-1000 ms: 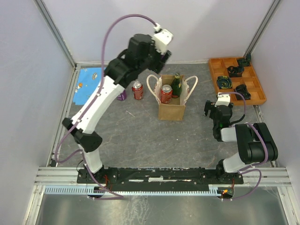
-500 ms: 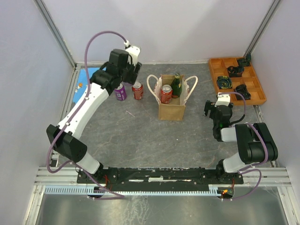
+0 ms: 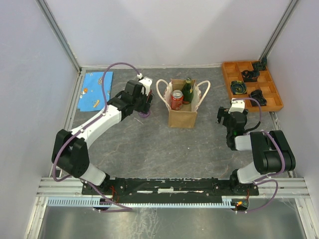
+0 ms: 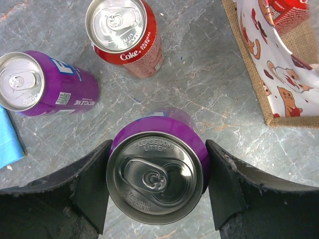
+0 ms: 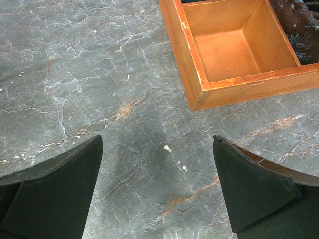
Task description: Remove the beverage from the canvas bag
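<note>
The tan canvas bag [image 3: 182,118] with white rope handles stands upright mid-table; its patterned lining shows in the left wrist view [image 4: 269,74]. Inside stand a red can [image 3: 176,98] and a green bottle [image 3: 187,89]. My left gripper [image 3: 145,103] is low, just left of the bag. In its wrist view the left gripper [image 4: 158,147] is shut on an upright purple can [image 4: 157,181], with both fingers against its sides. My right gripper [image 3: 225,117] is open and empty over bare table, as its wrist view [image 5: 157,142] shows.
A red Coke can [image 4: 124,35] and a second purple can [image 4: 45,84] stand on the table just beyond the held can. A blue cloth [image 3: 94,89] lies far left. An orange compartment tray [image 3: 227,74] with dark items sits far right, its corner near the right gripper [image 5: 189,55].
My left arm has swung from high behind the bag down and to the left, and now holds the purple can low beside the two cans on the table. The right arm has not moved.
</note>
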Available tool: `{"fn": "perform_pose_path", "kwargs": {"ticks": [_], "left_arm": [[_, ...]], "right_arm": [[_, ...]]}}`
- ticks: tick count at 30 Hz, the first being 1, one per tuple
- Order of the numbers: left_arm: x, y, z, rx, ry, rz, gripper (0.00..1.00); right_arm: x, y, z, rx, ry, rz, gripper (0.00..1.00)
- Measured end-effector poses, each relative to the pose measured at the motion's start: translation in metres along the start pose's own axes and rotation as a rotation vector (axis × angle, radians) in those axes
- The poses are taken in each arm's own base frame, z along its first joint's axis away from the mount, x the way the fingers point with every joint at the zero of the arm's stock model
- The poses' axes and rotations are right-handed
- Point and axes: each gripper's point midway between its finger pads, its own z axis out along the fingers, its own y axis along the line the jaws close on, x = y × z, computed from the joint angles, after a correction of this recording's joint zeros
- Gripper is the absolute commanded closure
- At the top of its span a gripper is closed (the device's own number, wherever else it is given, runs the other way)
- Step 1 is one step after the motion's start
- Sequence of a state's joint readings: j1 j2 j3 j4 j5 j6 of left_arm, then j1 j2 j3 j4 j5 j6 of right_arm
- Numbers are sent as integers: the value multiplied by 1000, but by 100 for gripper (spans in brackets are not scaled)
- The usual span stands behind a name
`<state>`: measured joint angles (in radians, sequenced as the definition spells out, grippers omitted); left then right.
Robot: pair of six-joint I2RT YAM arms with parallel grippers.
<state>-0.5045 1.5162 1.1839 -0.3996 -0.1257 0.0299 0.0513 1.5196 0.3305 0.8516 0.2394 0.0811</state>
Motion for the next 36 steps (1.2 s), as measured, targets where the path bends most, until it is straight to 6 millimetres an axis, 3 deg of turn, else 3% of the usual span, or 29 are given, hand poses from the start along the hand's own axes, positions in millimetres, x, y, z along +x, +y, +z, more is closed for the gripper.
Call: {"fn": "perform_pose_path", "kwargs": {"ticks": [9,17,21,26,31,34,36], "left_arm": [[5,-3,28,-13,-32,-25,97],[28,-6,66,-27,58,-13,95],[25,-6,72,-30,59,-12,76],[22,-5,75,-39,61,-12,35],[23,-2,74,-55,71,-10,19],[22,0,73,-65,74,-9,0],[13,2,71,-74,56,-12,1]], "right_arm": [[0,0,0,0,0,0,1],[0,0,0,0,0,0,1],[0,0,0,0,0,0,1],[0,0,0,0,0,0,1],[0,0,0,0,0,0,1],[0,0,0,0,0,0,1],[0,0,0,0,0,0,1]]}}
